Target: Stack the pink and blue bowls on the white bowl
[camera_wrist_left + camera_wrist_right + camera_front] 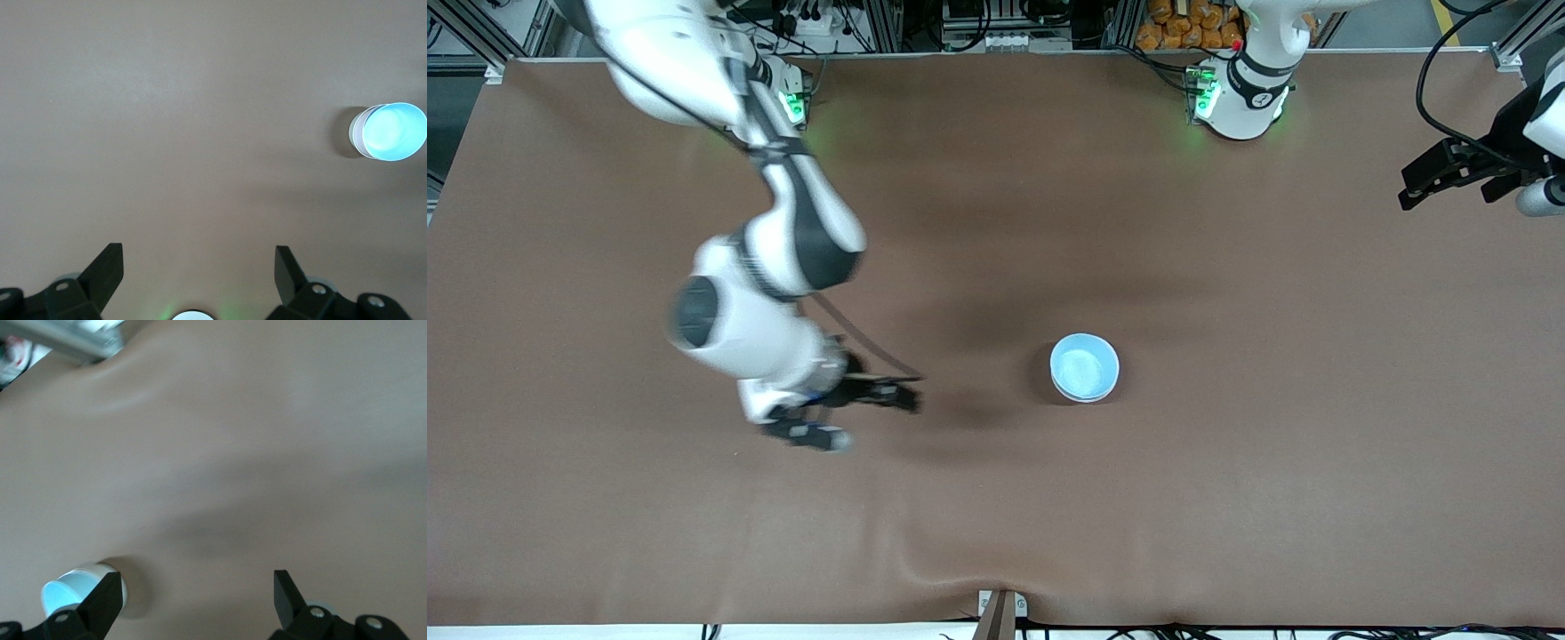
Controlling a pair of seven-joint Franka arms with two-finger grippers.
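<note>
Sitting near the middle of the brown-covered bench [1227, 498], the small glossy sky-blue bowl [1084, 365] is nested on top of a stack; we see a pale rim [1083, 396] of another bowl peeking out beneath it on the side nearer the front camera. We cannot tell from that sliver whether it is the pink bowl or the white one, nor how many bowls lie under the blue one. In the left wrist view the blue bowl [393, 131] shows the same pale edge under it, and the right wrist view catches the bowl [70, 590] partly hidden by one of that pincer's own fingers [107, 603].

Our right pincer [889, 391] hangs over bare bench toward the right arm's end of the table, well apart from the stack, its fingers spread wide with nothing between them. Our left pincer [1445, 178] waits up near the left arm's end, over the bench edge, also spread wide and holding nothing; its two dark fingers [107, 273] frame brown surface and a white rounded thing with a green glow.
</note>
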